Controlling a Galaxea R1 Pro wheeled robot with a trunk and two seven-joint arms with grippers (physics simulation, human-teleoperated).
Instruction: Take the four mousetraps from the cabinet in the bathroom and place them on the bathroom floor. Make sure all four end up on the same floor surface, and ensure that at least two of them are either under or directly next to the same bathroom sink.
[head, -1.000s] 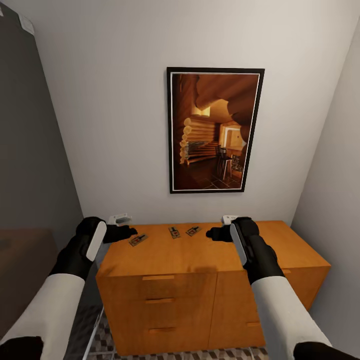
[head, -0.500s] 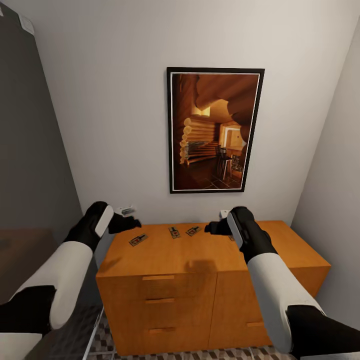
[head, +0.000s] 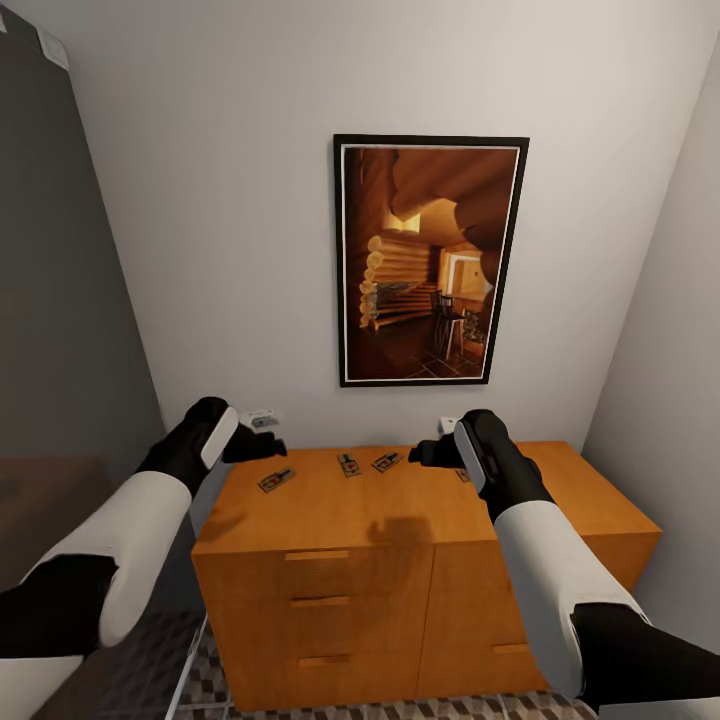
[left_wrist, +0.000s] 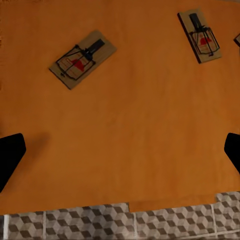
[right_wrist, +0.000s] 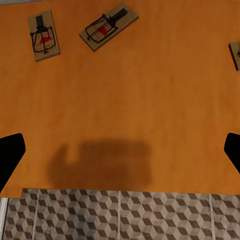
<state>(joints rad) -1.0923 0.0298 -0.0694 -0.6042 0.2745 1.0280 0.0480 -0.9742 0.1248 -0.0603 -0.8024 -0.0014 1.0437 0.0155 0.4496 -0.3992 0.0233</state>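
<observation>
Both arms raised over the orange-brown cabinet (head: 420, 520), nothing held.

Four mousetraps (head: 276, 480) (head: 348, 464) (head: 386, 462) lie flat near the top's rear edge; left gripper (head: 268, 448) and right gripper (head: 425, 455) hover above, fingers spread wide; cube-patterned floor (left_wrist: 120, 222) below the front.

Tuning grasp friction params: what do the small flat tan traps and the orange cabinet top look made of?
Small flat tan mousetraps: pale matte wood boards, going by colour, with thin dark wire parts, likely metal, and a red patch. Orange-brown cabinet top: smooth wood or veneer with a satin look; faint grain and soft arm shadows, no sharp reflections.
</observation>
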